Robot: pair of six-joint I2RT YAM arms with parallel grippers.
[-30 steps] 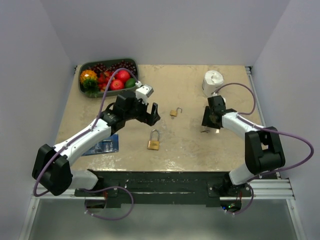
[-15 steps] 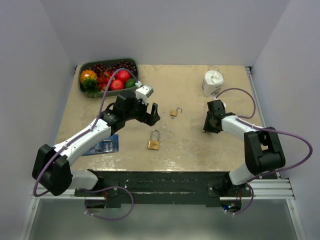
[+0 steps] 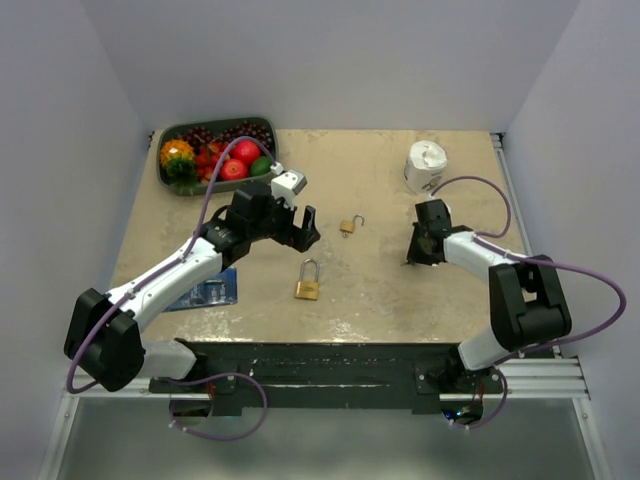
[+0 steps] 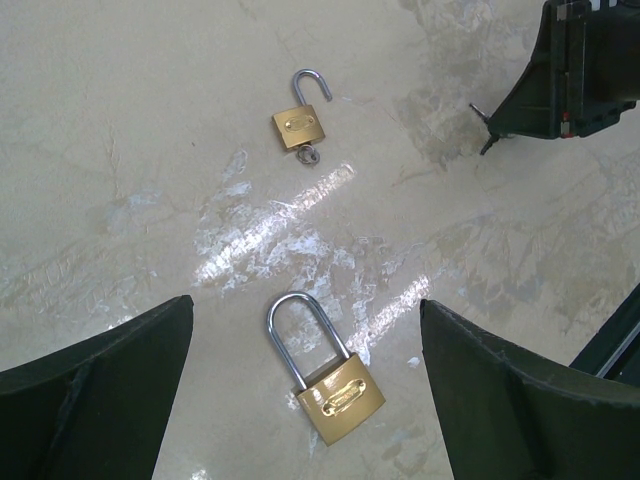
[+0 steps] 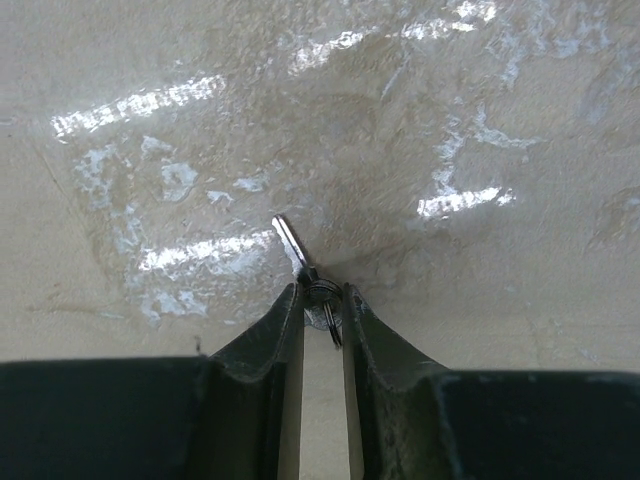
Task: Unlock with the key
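Observation:
The key (image 5: 294, 243) is tiny and silvery; its blade pokes out ahead of my right gripper (image 5: 322, 296), which is shut on the key's head and ring, low over the table. In the top view the right gripper (image 3: 412, 256) is right of centre. A brass padlock with a shut shackle (image 3: 307, 283) lies near centre front, and it also shows in the left wrist view (image 4: 338, 392). A smaller brass padlock with an open shackle (image 3: 349, 225) lies behind it and shows in the left wrist view too (image 4: 299, 126). My left gripper (image 3: 306, 228) is open and empty, above the larger padlock.
A dark tray of fruit (image 3: 172, 133) stands at the back left. A white paper roll (image 3: 425, 163) stands at the back right. A blue card (image 3: 208, 290) lies under the left arm. The beige table (image 3: 370, 300) ends at a black rail in front.
My right gripper has shifted slightly and settled lower over the table, with the key between its fingers. The left arm and both padlocks have not moved.

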